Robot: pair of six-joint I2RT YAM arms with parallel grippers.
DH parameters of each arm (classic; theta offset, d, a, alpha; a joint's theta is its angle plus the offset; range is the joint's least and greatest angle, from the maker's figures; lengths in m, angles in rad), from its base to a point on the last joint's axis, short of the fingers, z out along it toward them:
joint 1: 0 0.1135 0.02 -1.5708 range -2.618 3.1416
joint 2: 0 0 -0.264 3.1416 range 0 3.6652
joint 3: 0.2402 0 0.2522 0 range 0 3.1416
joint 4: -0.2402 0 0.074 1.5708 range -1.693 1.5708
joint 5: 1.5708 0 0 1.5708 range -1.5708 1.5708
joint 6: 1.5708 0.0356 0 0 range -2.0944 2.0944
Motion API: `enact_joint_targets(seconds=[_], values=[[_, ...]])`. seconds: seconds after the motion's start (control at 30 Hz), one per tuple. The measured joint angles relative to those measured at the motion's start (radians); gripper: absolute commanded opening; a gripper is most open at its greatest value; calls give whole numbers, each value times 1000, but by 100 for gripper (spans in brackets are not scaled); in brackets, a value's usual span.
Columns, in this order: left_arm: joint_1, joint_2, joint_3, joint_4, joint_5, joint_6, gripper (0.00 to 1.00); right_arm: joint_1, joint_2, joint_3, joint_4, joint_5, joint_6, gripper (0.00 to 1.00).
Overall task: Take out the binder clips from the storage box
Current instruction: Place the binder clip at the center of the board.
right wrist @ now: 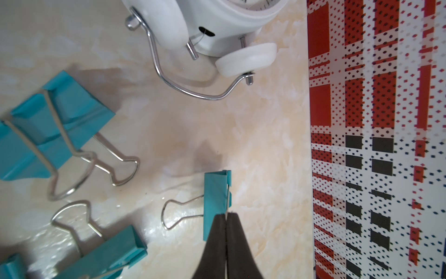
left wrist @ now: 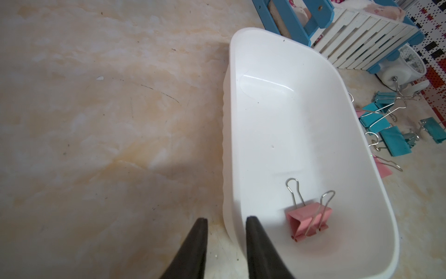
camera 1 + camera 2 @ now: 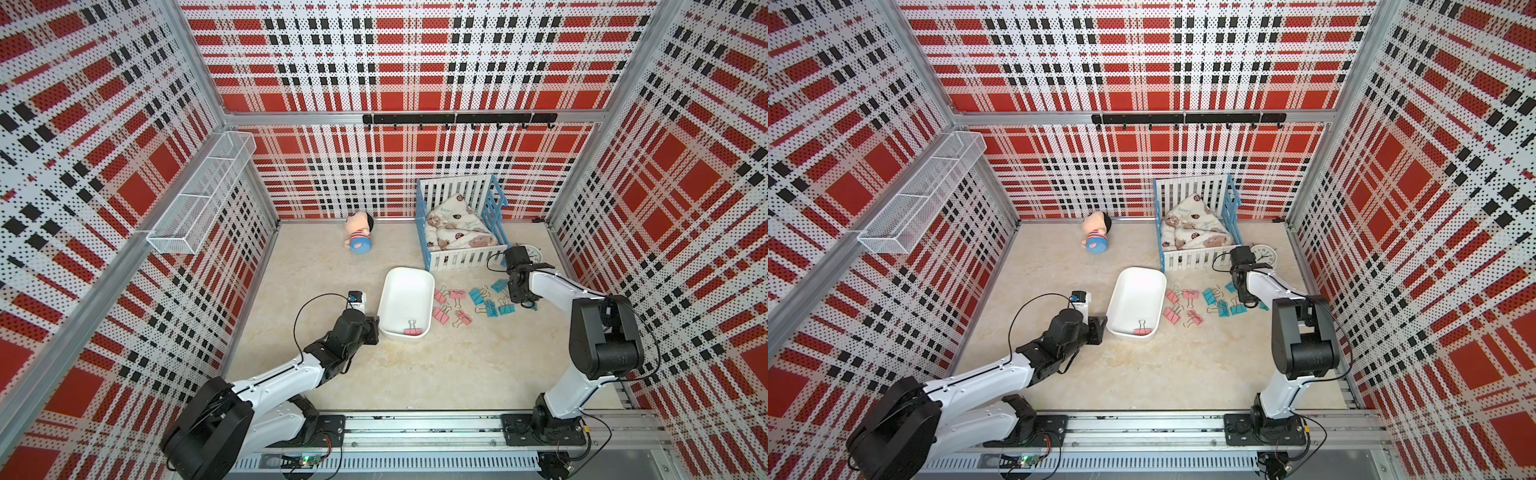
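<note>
The white storage box [image 3: 405,271] [image 3: 1142,271] [image 2: 289,120] lies mid-table with one pink binder clip [image 3: 411,331] [image 3: 1142,331] [image 2: 309,221] at its near end. Several more pink binder clips [image 3: 457,295] and teal ones [image 3: 476,296] [image 2: 395,142] [image 1: 55,125] lie on the table right of the box. My left gripper [image 3: 376,330] [image 2: 226,218] is just outside the box's near-left corner rim. Its jaws are a little apart, and table shows between the outer finger and the rim. My right gripper [image 3: 527,305] [image 1: 226,215] is nearly shut above a teal clip [image 1: 216,200] at the right end of the pile.
A white-and-blue toy crib [image 3: 461,257] with a blanket stands just behind the clips. A white alarm clock [image 3: 534,251] [image 1: 217,24] sits beside it, close to my right wrist. A doll [image 3: 359,237] lies at the back. A wire-mesh basket [image 3: 199,195] hangs on the left wall.
</note>
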Motion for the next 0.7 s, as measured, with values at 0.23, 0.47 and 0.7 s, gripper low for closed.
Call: enact_joint_targets(seconds=[0.23,0.47,0.7], values=[[0,-1,0,-3,0,0,34,21,43,0,14,14,2,12],[0,-1,0,-4,0,0,34,37,47,-3,20,16,4,24],[0,-1,0,-12,-4,0,35,68,45,8,-1,21,8,30]])
